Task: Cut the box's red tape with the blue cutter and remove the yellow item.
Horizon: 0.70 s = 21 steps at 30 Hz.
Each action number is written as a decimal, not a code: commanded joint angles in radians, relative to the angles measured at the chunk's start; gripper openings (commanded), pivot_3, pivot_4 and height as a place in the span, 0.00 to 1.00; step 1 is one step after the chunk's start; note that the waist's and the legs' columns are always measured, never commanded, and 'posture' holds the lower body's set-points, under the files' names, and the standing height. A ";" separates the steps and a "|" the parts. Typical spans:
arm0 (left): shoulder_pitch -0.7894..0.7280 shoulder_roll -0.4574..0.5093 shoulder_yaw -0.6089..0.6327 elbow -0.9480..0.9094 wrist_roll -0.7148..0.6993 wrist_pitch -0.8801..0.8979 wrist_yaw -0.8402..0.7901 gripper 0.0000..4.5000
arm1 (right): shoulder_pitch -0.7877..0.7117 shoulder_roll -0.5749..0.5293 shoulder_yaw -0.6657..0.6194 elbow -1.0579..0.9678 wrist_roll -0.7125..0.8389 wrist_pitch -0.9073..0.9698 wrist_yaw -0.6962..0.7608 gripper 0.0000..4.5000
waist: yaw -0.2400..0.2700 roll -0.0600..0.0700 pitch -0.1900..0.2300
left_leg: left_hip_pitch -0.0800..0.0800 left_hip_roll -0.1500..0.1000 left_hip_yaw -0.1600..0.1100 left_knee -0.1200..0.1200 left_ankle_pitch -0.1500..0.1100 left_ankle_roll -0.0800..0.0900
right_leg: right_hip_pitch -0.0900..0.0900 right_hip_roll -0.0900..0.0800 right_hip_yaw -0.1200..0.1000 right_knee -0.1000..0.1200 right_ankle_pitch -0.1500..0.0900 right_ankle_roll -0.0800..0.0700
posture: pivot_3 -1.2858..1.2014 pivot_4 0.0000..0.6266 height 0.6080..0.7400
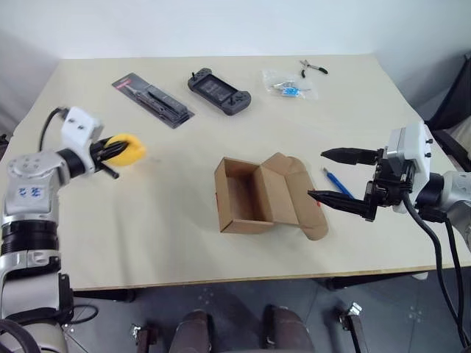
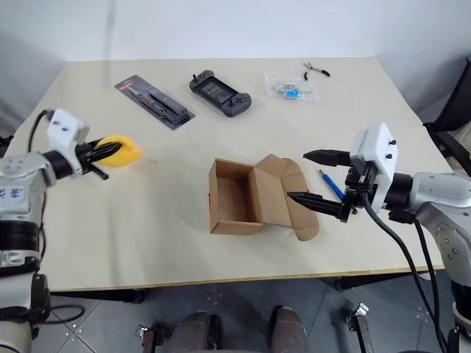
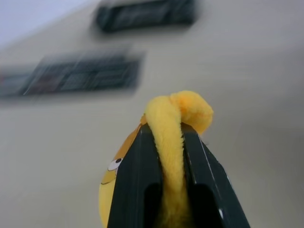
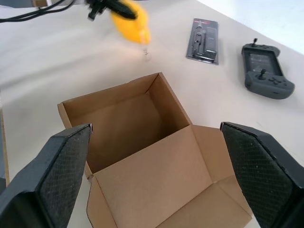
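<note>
The brown box (image 1: 243, 197) lies open in the middle of the table, its flap (image 1: 294, 198) folded out to the right. A sliver of red tape (image 1: 319, 204) shows at the flap's right edge. Far out at the table's left side, my left gripper (image 1: 118, 149) is shut on the soft yellow item (image 1: 131, 147), held above the tabletop; the yellow item (image 3: 173, 123) is pinched between the fingers (image 3: 137, 175). My right gripper (image 1: 335, 176) stands wide open just right of the box, empty. The blue cutter (image 1: 337, 182) lies on the table below that raised gripper.
Along the far edge lie a black tool in dark blister packaging (image 1: 153, 99), a grey game controller (image 1: 218, 90), a clear bag with blue parts (image 1: 288, 87) and small pliers (image 1: 313, 68). The table's front edge (image 1: 243, 278) runs close below the box.
</note>
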 commanded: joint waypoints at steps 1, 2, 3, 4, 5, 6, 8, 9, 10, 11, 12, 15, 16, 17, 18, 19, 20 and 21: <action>0.019 0.052 0.075 -0.025 -0.003 0.040 0.089 0.09 | -0.051 0.010 0.020 0.024 -0.013 -0.038 0.035 1.00 | 0.008 -0.001 0.000 | -0.001 0.000 0.000 0.001 0.000 0.000 | 0.000 0.000 0.000 0.000 0.000 0.000 | 0.52 0.24 1.00; 0.047 0.070 0.078 -0.045 -0.005 0.079 0.084 0.17 | -0.060 0.011 0.027 0.034 -0.017 -0.041 0.042 1.00 | 0.008 -0.001 0.000 | -0.001 0.000 0.000 0.002 0.000 0.000 | 0.000 0.000 0.000 0.000 0.000 0.000 | 0.52 0.24 1.00; 0.075 0.085 0.079 -0.070 -0.009 0.119 0.075 0.21 | -0.067 0.011 0.032 0.041 -0.020 -0.043 0.048 1.00 | 0.007 -0.001 0.000 | -0.001 0.000 0.000 0.002 0.000 0.000 | 0.000 0.000 0.000 0.000 0.000 0.000 | 0.52 0.24 1.00; 0.093 0.094 0.078 -0.091 -0.013 0.145 0.067 0.29 | -0.071 0.012 0.034 0.044 -0.022 -0.044 0.053 1.00 | 0.006 -0.001 0.000 | -0.001 0.000 0.000 0.002 -0.001 0.000 | 0.000 0.000 0.000 0.000 0.000 0.000 | 0.52 0.24 1.00; 0.118 0.100 0.089 -0.117 -0.024 0.155 0.064 0.35 | -0.073 0.012 0.036 0.048 -0.024 -0.046 0.057 1.00 | 0.007 -0.001 0.000 | 0.000 0.000 0.000 0.002 -0.001 -0.001 | 0.000 0.000 0.000 0.001 0.000 0.000 | 0.52 0.24 1.00; 0.144 0.105 0.104 -0.146 -0.037 0.173 0.057 0.43 | -0.074 0.012 0.037 0.051 -0.025 -0.047 0.061 1.00 | 0.007 -0.001 0.000 | 0.000 0.000 0.000 0.002 -0.001 -0.001 | 0.000 0.000 0.000 0.001 0.000 0.000 | 0.52 0.24 1.00; 0.185 0.113 0.128 -0.198 -0.057 0.200 0.048 0.57 | -0.076 0.011 0.039 0.055 -0.025 -0.049 0.069 1.00 | 0.006 -0.001 0.000 | 0.000 0.000 0.000 0.002 -0.001 -0.001 | 0.000 0.000 0.000 0.001 0.000 0.000 | 0.52 0.24 1.00; 0.202 0.118 0.136 -0.218 -0.064 0.212 0.045 0.64 | -0.077 0.010 0.040 0.058 -0.025 -0.050 0.074 1.00 | 0.005 -0.001 0.000 | 0.000 0.000 0.000 0.002 -0.002 -0.001 | 0.000 0.000 0.000 0.002 0.000 0.000 | 0.52 0.24 1.00; 0.212 0.121 0.141 -0.230 -0.068 0.219 0.044 0.71 | -0.078 0.010 0.041 0.060 -0.026 -0.050 0.076 1.00 | 0.005 -0.001 0.000 | 0.000 0.000 0.000 0.002 -0.001 -0.001 | 0.000 0.000 0.000 0.002 0.000 0.000 | 0.52 0.24 1.00; 0.222 0.125 0.148 -0.242 -0.074 0.225 0.042 0.78 | -0.079 0.010 0.042 0.063 -0.026 -0.050 0.080 1.00 | 0.004 -0.001 0.000 | 0.000 0.000 0.000 0.002 -0.001 -0.001 | 0.000 0.000 0.000 0.002 0.000 0.000 | 0.52 0.24 1.00; 0.232 0.129 0.153 -0.252 -0.080 0.227 0.035 0.84 | -0.080 0.009 0.041 0.066 -0.027 -0.051 0.084 1.00 | 0.003 -0.001 0.000 | 0.000 0.000 0.000 0.002 -0.001 -0.001 | 0.000 0.000 0.000 0.002 0.000 0.000 | 0.52 0.24 1.00; 0.256 0.142 0.182 -0.282 -0.102 0.217 0.020 1.00 | -0.076 0.015 0.024 0.082 -0.020 -0.071 0.106 1.00 | 0.003 -0.001 0.000 | 0.000 0.001 0.000 0.002 -0.002 -0.001 | 0.000 0.000 0.000 0.002 0.000 0.000 | 0.52 0.24 1.00; 0.259 0.144 0.192 -0.284 -0.108 0.214 0.016 1.00 | -0.075 0.017 0.020 0.086 -0.016 -0.074 0.113 1.00 | 0.004 -0.001 0.000 | 0.000 0.001 0.000 0.002 -0.002 -0.001 | 0.000 0.000 0.000 0.002 0.000 0.000 | 0.52 0.24 1.00; 0.277 0.144 0.208 -0.291 -0.123 0.177 -0.012 1.00 | -0.070 0.033 -0.002 0.100 0.005 -0.087 0.121 1.00 | 0.003 -0.001 0.000 | 0.000 0.001 0.001 0.002 -0.002 -0.001 | 0.000 0.000 0.000 0.002 0.000 0.000 | 0.52 0.24 1.00; 0.301 0.149 0.217 -0.304 -0.134 0.159 -0.041 1.00 | -0.062 0.047 -0.022 0.114 0.021 -0.102 0.132 1.00 | 0.003 -0.001 0.000 | 0.000 0.001 0.000 0.002 -0.002 -0.001 | 0.000 0.000 0.000 0.002 0.000 0.000 | 0.52 0.24 1.00; 0.318 0.152 0.222 -0.311 -0.140 0.146 -0.061 1.00 | -0.057 0.057 -0.035 0.123 0.029 -0.112 0.139 1.00 | 0.003 -0.001 0.000 | 0.000 0.001 0.001 0.002 -0.002 -0.002 | 0.000 0.000 0.000 0.002 0.000 0.000 | 0.52 0.24 1.00; 0.338 0.149 0.236 -0.326 -0.165 0.154 -0.087 1.00 | -0.049 0.057 -0.048 0.133 0.031 -0.118 0.151 1.00 | 0.003 -0.001 0.000 | 0.000 0.001 0.001 0.002 -0.002 -0.002 | 0.000 0.000 0.000 0.001 0.000 0.000 | 0.52 0.24 1.00; 0.350 0.148 0.245 -0.335 -0.182 0.163 -0.101 1.00 | -0.045 0.054 -0.053 0.138 0.029 -0.120 0.158 1.00 | 0.003 -0.001 0.000 | 0.000 0.001 0.001 0.002 -0.002 -0.002 | 0.000 0.000 0.000 0.001 0.000 0.000 | 0.52 0.24 1.00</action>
